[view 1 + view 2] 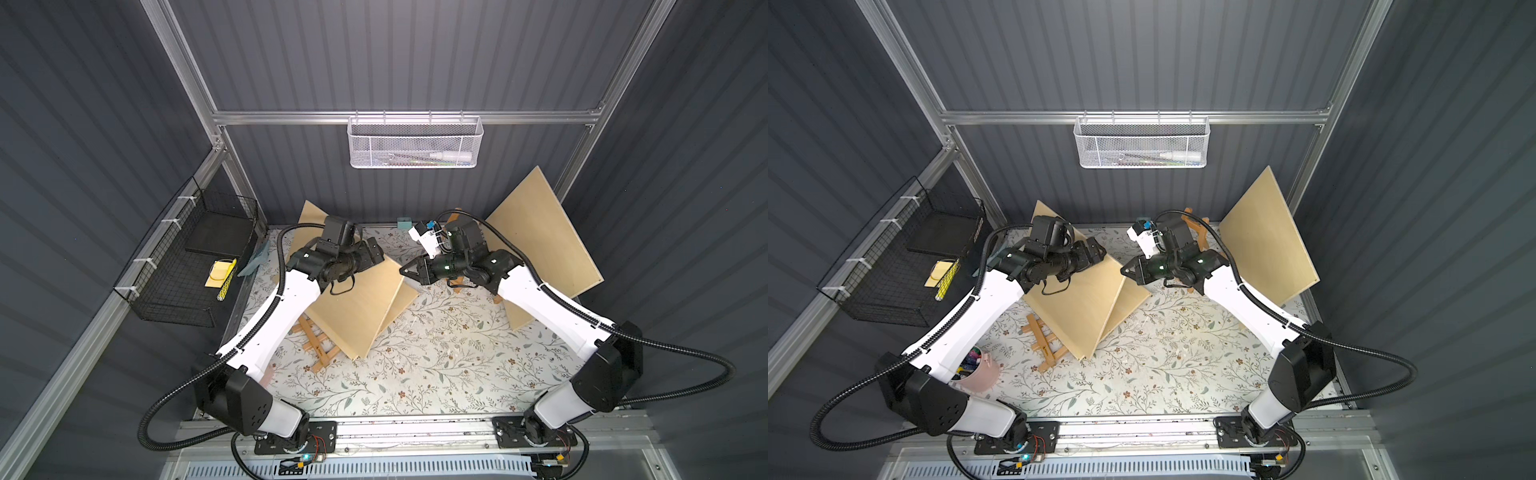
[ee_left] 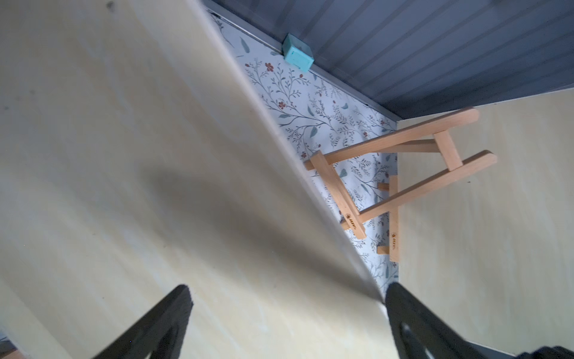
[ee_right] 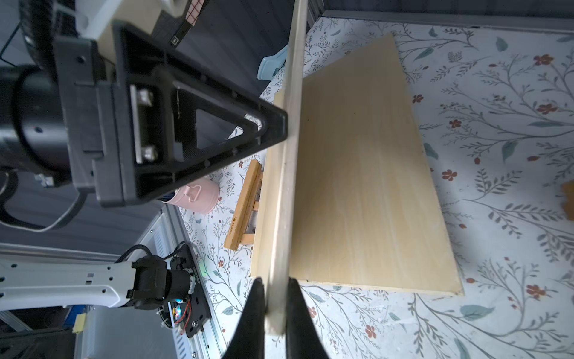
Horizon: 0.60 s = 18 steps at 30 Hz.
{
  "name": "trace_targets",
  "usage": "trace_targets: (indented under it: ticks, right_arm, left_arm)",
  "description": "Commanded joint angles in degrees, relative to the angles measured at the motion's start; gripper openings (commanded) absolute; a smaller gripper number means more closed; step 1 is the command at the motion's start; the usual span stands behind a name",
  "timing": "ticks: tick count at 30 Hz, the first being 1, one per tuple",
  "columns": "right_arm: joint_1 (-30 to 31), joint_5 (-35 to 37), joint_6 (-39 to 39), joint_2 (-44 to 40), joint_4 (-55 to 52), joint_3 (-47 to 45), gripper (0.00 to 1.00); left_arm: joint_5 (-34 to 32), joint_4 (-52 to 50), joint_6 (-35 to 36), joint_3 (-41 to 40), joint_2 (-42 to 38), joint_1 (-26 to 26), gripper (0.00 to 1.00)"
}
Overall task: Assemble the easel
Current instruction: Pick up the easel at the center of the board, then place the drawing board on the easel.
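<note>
Dark grey ribbed walls box in a floral-patterned surface (image 1: 436,365). Your right tool (image 3: 275,289) is pinched tight on the thin edge of a pale plywood panel (image 1: 353,307), which stands tilted at centre-left over a second pale panel lying flat (image 3: 357,171). Your left tool (image 2: 289,292) is spread fully wide and holds nothing; one fingertip (image 3: 273,124) looks to touch the tilted panel's upper edge. A small light-wood easel frame (image 1: 318,345) lies flat at near left, partly under that tilted panel. Another such frame (image 2: 400,167) stands at far right against a large leaning panel (image 1: 540,232). Expect the easel to be light and stiff in its slats, but probably loose at its joints, so it may fold or swing when lifted. Take it by a side rail close to a cross-bar, not by a leg tip. The panel you hold is likely light, rigid and smooth, and with an edge pinch that narrow it could pivot or slip.
</note>
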Motion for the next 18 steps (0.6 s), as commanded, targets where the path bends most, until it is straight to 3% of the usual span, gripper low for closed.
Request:
trace_targets:
  ticks: [1,8,14,18]
  right_arm:
    - [2.75,3.17,-13.43,-3.05,-5.07,3.64,0.0]
    - [12.31,23.02,-26.76,-5.96,-11.04,5.93,0.0]
    - [20.69,39.59,-35.57,-8.95,-9.02,5.37,0.0]
    - [25.22,46.89,-40.15,-10.23,-6.29,3.95,0.0]
  left_arm:
    - [3.27,-1.98,-0.47,2.69,0.18,-0.42,0.99]
    - [2.37,-9.93,-1.8,5.99,0.44,-0.42,0.99]
    - [0.8,-15.94,-3.54,6.33,-3.76,-0.42,0.99]
    - [0.2,-17.97,-4.8,5.63,-6.03,-0.51,0.99]
